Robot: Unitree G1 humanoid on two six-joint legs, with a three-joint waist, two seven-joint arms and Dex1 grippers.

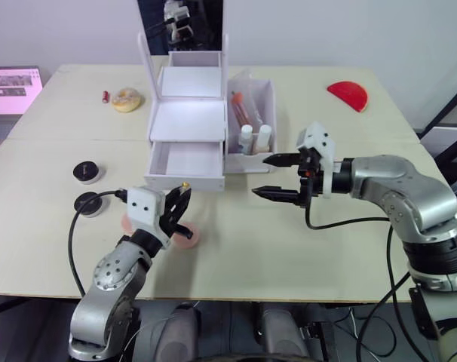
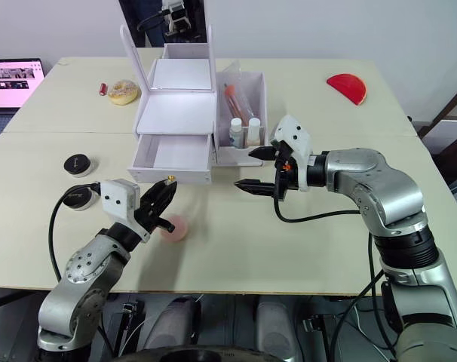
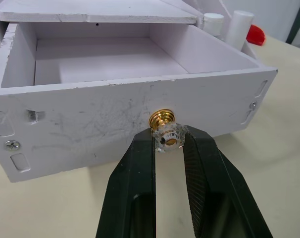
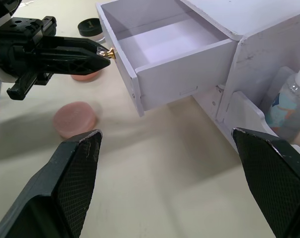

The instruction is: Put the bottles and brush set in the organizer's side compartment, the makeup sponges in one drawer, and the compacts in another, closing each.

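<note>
The white organizer point(image 1: 187, 113) stands mid-table with its lower drawer point(image 1: 185, 179) pulled out and empty. My left gripper point(image 3: 168, 136) is shut on that drawer's gold knob point(image 3: 162, 120). Two white-capped bottles point(image 1: 254, 138) and the brush set point(image 1: 242, 108) stand in the side compartment point(image 1: 268, 98). One pink makeup sponge point(image 1: 188, 236) lies just behind my left gripper, another point(image 4: 85, 76) beside it. Two black compacts point(image 1: 87, 172) point(image 1: 87, 202) sit to the left. My right gripper point(image 1: 262, 177) hovers open in front of the side compartment, holding nothing.
A yellowish ring-shaped puff point(image 1: 127, 99) and a small red tube point(image 1: 105, 96) lie at the back left. A red half-disc point(image 1: 348, 94) rests at the back right. A lit screen point(image 1: 13, 89) sits off the table's left edge.
</note>
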